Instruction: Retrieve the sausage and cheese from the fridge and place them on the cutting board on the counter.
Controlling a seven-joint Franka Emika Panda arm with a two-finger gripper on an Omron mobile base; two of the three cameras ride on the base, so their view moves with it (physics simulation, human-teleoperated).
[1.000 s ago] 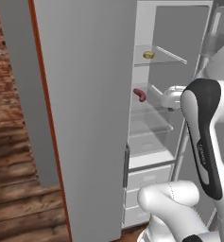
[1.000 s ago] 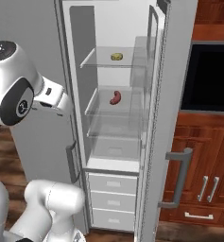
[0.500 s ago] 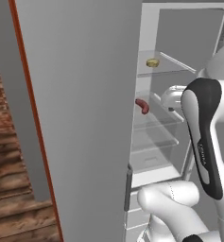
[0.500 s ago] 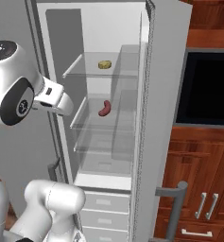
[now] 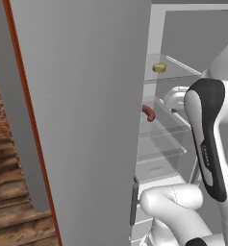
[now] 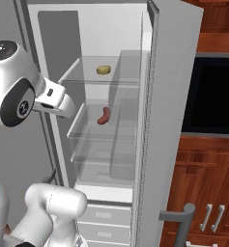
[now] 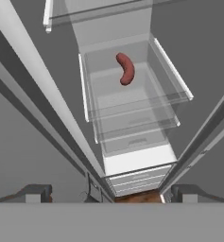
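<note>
Closer now, the base has rolled up to the tall grey fridge (image 6: 174, 96), standing open.
Curved reddish-brown sausage (image 7: 125, 69) on middle glass shelf, pale yellow cheese chunk (image 6: 103, 70) above; hand (image 7: 111, 193) open, empty.

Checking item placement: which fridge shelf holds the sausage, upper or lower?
The lower one: the sausage lies there, while the cheese sits on the shelf above.

Inside the open fridge (image 6: 117, 58), cheese (image 6: 103, 70) on the upper glass shelf, sausage (image 6: 104, 116) on the shelf just below and slightly nearer, drawers (image 6: 106, 219) at the bottom, fridge door (image 6: 171, 96) swung out to the right, wooden cabinets (image 6: 210, 183) further right.
</note>
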